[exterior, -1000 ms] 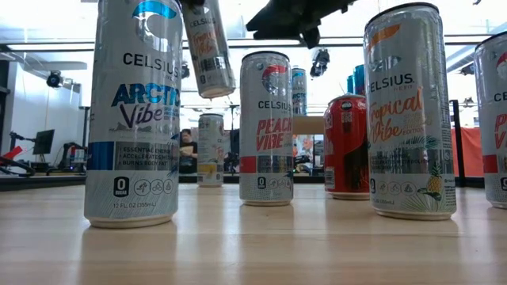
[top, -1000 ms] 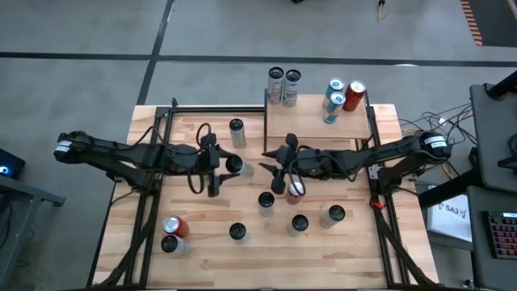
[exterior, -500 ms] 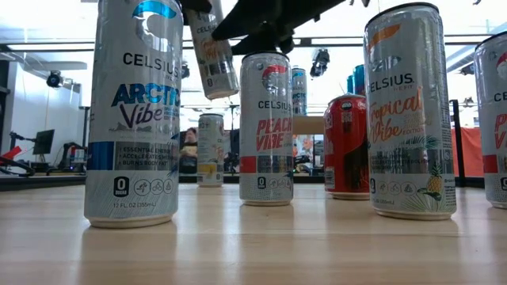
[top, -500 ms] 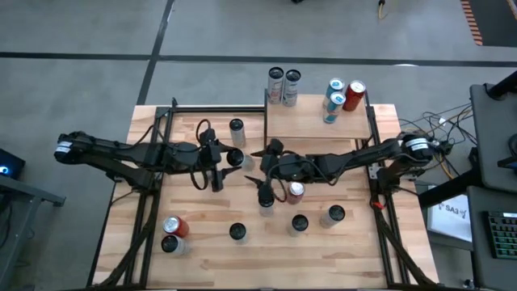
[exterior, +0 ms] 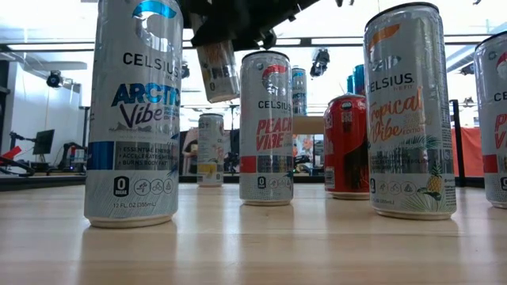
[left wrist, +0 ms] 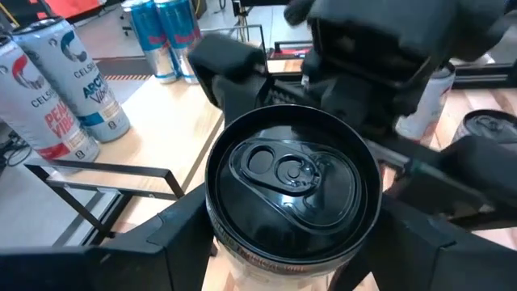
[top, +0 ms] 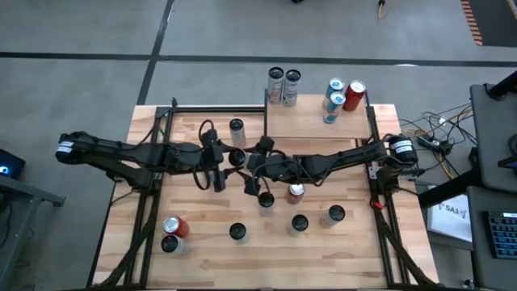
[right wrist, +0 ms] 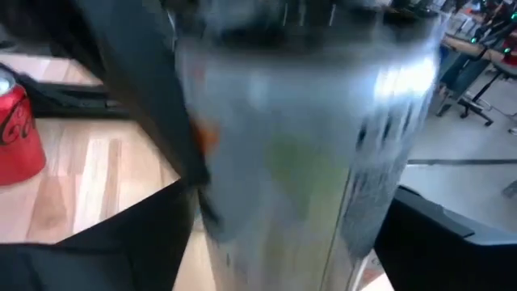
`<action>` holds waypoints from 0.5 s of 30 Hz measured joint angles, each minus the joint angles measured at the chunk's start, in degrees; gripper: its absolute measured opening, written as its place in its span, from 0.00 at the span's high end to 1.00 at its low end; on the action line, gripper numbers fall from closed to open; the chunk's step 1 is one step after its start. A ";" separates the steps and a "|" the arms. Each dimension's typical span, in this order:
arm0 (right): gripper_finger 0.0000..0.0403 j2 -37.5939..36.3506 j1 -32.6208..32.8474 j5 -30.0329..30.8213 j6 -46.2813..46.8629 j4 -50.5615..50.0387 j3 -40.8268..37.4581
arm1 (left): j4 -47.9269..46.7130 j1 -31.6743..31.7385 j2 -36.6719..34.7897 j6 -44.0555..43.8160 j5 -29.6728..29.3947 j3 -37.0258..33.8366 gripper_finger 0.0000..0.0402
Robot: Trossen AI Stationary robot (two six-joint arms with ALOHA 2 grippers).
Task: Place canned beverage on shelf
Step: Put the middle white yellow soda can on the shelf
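Note:
A slim can with a black top point(left wrist: 292, 174) hangs over the middle of the table, with my left gripper point(top: 233, 159) shut on it. In the low view the can point(exterior: 219, 70) shows tilted, well above the tabletop. My right gripper point(top: 250, 165) reaches in from the table's right. Its fingers are open on either side of the same can point(right wrist: 291, 153), and I cannot tell whether they touch it. The shelf point(top: 317, 123), a small light-wood board, stands at the table's far side and carries several cans along its far edge. My left gripper pinches the can's side wall just below the top rim point(left wrist: 242, 242) between its two fingers point(left wrist: 174, 246). The fingers come nearly level from the table's left. The can is lifted clear of the table and leans a little.
Several cans stand on the table: one at the far middle point(top: 236, 129), a red one point(top: 296, 192) and others near it point(top: 266, 200), and two at the near left point(top: 174, 226). In the low view, tall cans point(exterior: 133, 119) stand close to the camera.
My right gripper has moved toward the table's left, across the middle, up to the can that my left gripper holds. That can has stayed lifted in nearly the same place.

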 joint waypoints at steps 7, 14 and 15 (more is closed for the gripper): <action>0.42 -0.44 0.00 0.09 0.18 0.24 -0.07 | 0.11 0.00 0.39 0.90 0.01 0.00 0.34; 0.42 -2.04 -0.69 1.95 1.31 -5.07 -0.13 | -0.07 0.00 -1.64 7.99 -0.02 0.30 0.23; 0.42 -2.73 -1.06 3.09 1.68 -6.42 -0.13 | -0.56 0.00 -2.06 9.01 -0.02 0.53 0.23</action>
